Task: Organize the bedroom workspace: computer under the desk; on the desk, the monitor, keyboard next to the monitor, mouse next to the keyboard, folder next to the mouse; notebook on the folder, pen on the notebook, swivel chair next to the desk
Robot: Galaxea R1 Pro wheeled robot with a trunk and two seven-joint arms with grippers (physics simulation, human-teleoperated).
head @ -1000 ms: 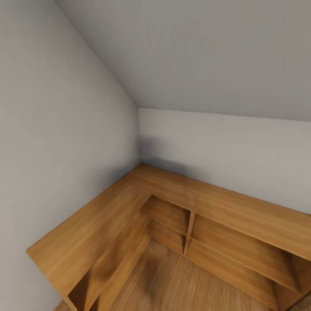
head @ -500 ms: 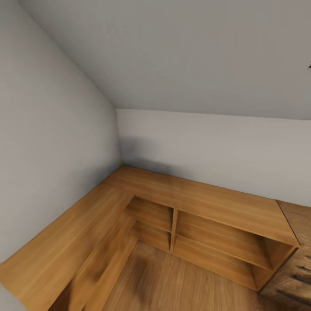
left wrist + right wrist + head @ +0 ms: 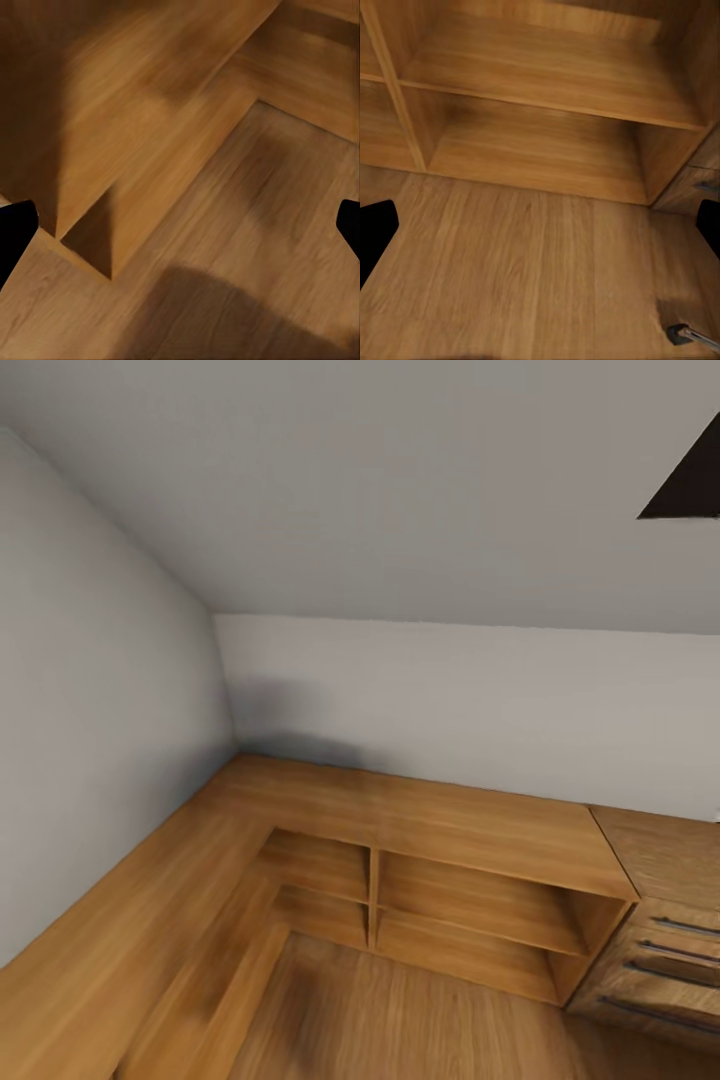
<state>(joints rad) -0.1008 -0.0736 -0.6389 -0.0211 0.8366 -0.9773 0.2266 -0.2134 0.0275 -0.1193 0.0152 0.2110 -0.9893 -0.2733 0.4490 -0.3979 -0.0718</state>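
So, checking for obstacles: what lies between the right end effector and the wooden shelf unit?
In the right wrist view, only bare wooden floor lies between the open right end effector and the shelf unit.

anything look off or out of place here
Nothing stands out. The wooden corner shelving sits square against the walls, its open compartments bare, and the drawer chest beside it has its drawers shut.

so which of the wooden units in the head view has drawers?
The chest at the far right: its front carries dark bar handles. The L-shaped shelf unit beside it along the wall has only open cubbies, no fronts or handles.
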